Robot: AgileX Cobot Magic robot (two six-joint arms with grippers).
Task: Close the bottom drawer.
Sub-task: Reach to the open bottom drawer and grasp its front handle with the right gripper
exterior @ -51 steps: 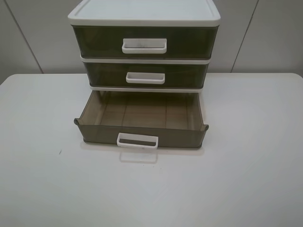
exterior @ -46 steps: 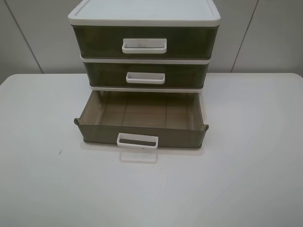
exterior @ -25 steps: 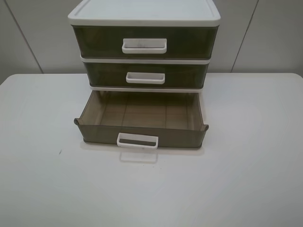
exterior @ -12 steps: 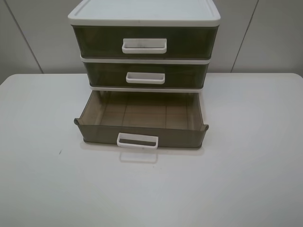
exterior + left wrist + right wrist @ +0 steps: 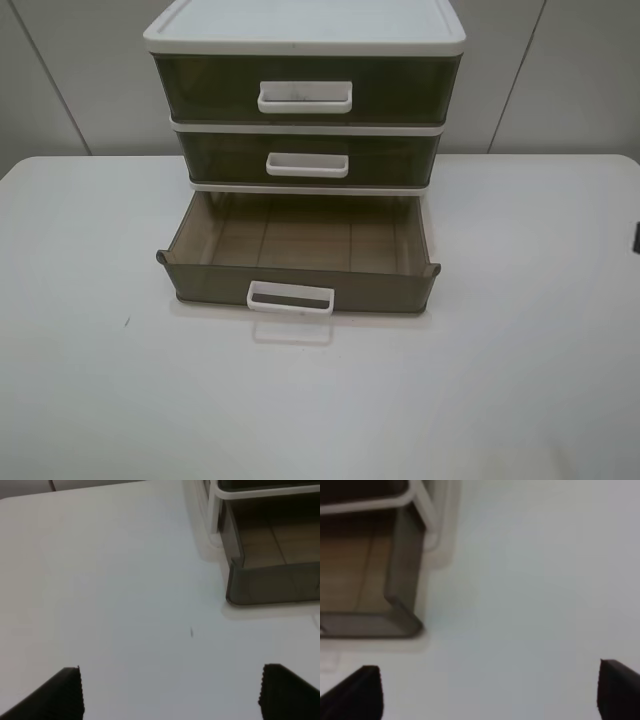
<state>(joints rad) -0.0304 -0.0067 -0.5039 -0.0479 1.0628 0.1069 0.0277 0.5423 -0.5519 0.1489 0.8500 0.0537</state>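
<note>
The bottom drawer (image 5: 300, 284) is pulled out of the cabinet and empty, with its white loop handle (image 5: 290, 298) at front centre. The middle drawer (image 5: 308, 160) and top drawer (image 5: 305, 92) are pushed in. In the left wrist view my left gripper (image 5: 172, 695) is open over bare table, short of the drawer's front left corner (image 5: 270, 582). In the right wrist view my right gripper (image 5: 487, 692) is open over bare table, off the drawer's front right corner (image 5: 402, 567). A dark sliver of the right arm (image 5: 636, 237) shows at the exterior view's right edge.
The drawer cabinet with its white lid (image 5: 305, 22) stands at the back centre of the white table (image 5: 320, 400). A grey panelled wall (image 5: 560, 80) runs behind it. A small dark speck (image 5: 126, 321) marks the table on the left.
A dark sliver of the right arm has come into the exterior view at the right edge. The drawers have not moved.
</note>
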